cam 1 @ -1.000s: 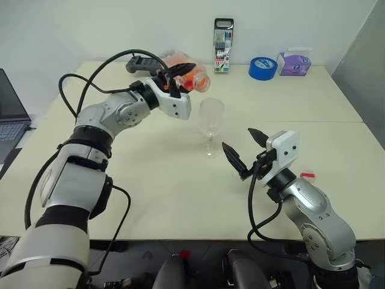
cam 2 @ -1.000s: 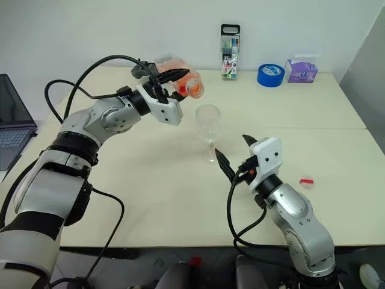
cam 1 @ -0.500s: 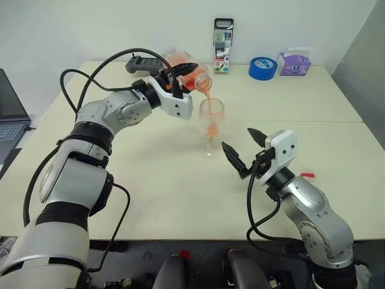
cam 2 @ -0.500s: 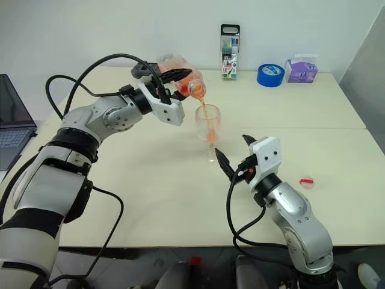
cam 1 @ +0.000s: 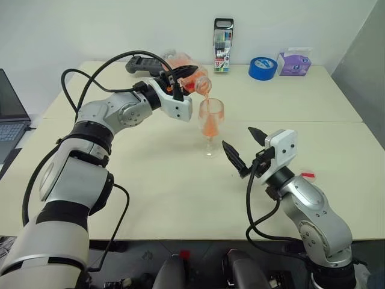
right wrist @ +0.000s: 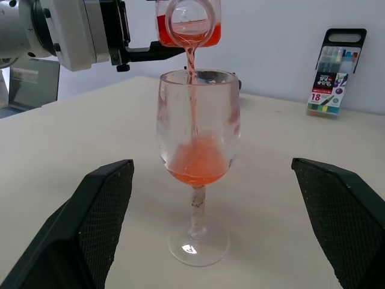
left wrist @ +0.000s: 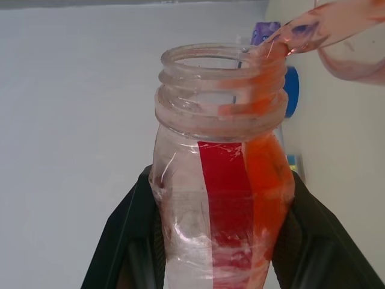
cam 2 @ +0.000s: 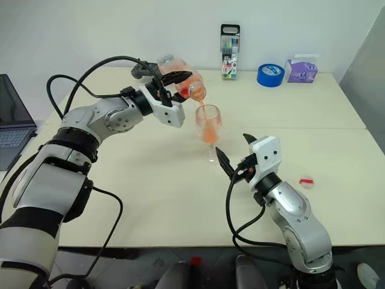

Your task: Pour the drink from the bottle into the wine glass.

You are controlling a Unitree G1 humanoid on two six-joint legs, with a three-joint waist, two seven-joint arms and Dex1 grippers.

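Observation:
My left gripper (cam 1: 186,74) is shut on the clear plastic bottle (cam 1: 192,79), one black finger (left wrist: 129,241) on each side of it. The bottle is uncapped and tipped mouth-down over the wine glass (cam 1: 210,123). A thin stream of the orange-red drink (right wrist: 191,90) runs from the bottle's mouth into the bowl, where it pools (right wrist: 197,164) at the bottom. The glass stands upright on the table. My right gripper (cam 1: 239,138) hangs open just in front of the glass, holding nothing and not touching it.
At the table's far edge stand a marker case (cam 1: 224,37), a blue tape roll (cam 1: 262,67) and a purple tissue pack (cam 1: 293,62). A small red-and-white cap (cam 1: 307,175) lies beside my right arm. A laptop (cam 1: 9,114) sits off to the left.
A second ago the glass was empty and nothing flowed. The bottle has tipped a little further, the drink now streams out and orange-red liquid has collected in the bowl. The right arm kept still.

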